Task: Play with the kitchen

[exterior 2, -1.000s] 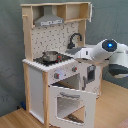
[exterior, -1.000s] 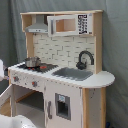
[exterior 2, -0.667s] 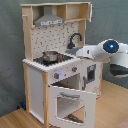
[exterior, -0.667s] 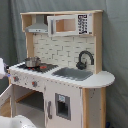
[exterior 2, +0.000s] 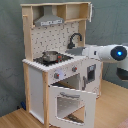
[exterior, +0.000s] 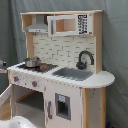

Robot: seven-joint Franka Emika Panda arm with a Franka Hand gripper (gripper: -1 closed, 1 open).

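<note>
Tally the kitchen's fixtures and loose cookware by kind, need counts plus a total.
Counted across both exterior views:
Hood: 1
Microwave: 1
Faucet: 1
Sink: 1
Stove: 1
Pot: 1
Oven door, hanging open: 1
Total: 7

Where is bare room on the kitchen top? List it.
Free: the rounded counter end beyond the sink, toward the first exterior view's right. Crowded: the pot on the stove, the faucet behind the sink.
</note>
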